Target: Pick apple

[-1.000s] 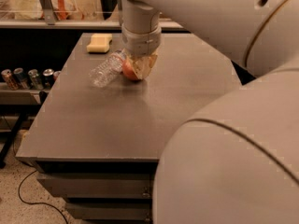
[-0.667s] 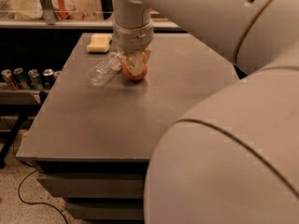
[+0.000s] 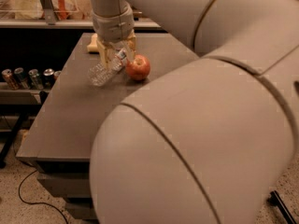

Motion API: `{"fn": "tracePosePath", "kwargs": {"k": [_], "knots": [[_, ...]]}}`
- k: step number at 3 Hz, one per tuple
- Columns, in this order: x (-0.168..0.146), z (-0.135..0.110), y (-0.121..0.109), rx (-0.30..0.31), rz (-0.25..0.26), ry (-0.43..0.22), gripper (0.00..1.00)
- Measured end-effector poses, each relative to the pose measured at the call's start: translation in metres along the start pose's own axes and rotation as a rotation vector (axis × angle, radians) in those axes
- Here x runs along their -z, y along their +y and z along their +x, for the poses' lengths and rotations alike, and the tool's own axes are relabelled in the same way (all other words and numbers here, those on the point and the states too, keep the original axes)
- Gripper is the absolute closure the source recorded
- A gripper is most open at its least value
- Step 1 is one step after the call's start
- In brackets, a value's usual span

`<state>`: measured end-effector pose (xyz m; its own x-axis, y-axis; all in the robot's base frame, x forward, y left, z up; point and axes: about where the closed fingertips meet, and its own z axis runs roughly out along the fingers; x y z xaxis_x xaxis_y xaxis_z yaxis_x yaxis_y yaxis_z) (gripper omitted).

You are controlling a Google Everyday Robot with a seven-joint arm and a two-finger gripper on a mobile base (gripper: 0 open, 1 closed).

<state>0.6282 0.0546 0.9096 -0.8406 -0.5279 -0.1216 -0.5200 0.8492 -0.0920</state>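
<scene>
A dark grey table [image 3: 70, 111] stands before a dim shelf wall, and the robot's pale arm [image 3: 210, 125] fills the right foreground. The apple [image 3: 138, 67] sits upright on the far middle of the table, free and unheld. The gripper [image 3: 119, 59] hangs just to its left. Its tan fingers [image 3: 106, 56] stand apart, and the apple lies outside them, close by the right one. Between the fingers lies the cap end of a clear bottle [image 3: 103, 72], tipped on its side and almost touching the apple.

To take the apple cleanly, the gripper should probably shift right until the open fingers straddle the fruit at its widest, then lower and close. The bottle is the main hindrance: a finger may catch it, or roll it into the apple and push it away. A pale sponge [image 3: 93, 44] lies behind the gripper, and cans [image 3: 28, 76] line a low shelf well to the left.
</scene>
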Motion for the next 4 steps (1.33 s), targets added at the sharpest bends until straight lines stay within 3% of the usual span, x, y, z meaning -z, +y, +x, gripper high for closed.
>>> {"fn": "tracePosePath", "kwargs": {"k": [1, 4], "knots": [[-0.002, -0.016, 0.008, 0.029, -0.003, 0.007, 0.0], [-0.016, -0.03, 0.011, 0.051, -0.03, 0.012, 0.0]]}}
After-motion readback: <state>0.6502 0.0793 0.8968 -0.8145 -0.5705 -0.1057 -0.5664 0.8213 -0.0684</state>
